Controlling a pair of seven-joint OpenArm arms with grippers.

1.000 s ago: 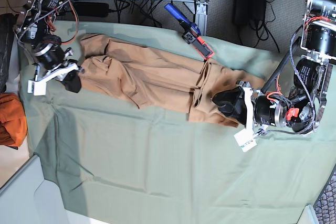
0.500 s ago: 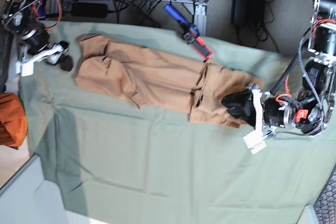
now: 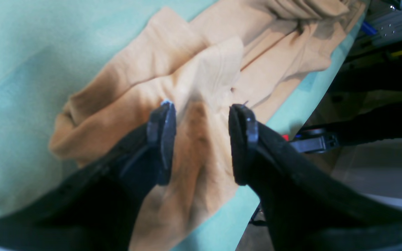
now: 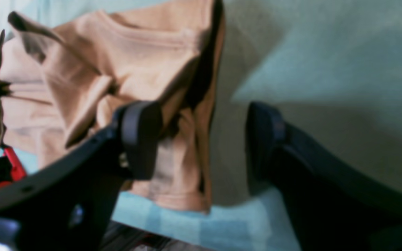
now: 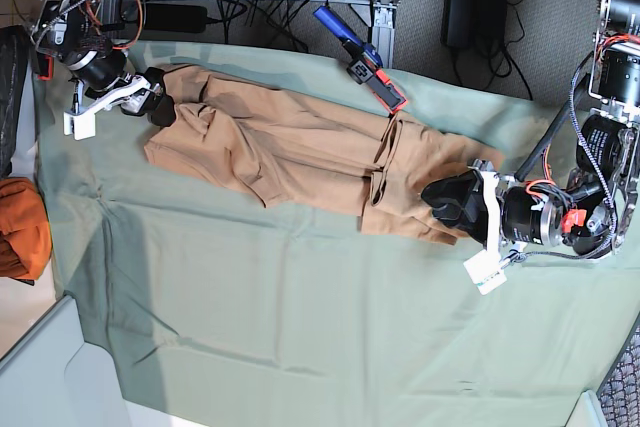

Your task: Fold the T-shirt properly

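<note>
Tan T-shirt [image 5: 300, 152], no legible writing

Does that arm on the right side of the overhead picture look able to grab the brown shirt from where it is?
Probably yes. That left gripper hovers with jaws open right over the end of the T-shirt, which lies crumpled on the green cloth. Nothing sits between them.

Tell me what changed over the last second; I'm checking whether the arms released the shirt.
The right gripper let go, opened and moved toward the T-shirt's upper corner. The left gripper backed off slightly, open over the other end. The T-shirt stayed put.
</note>
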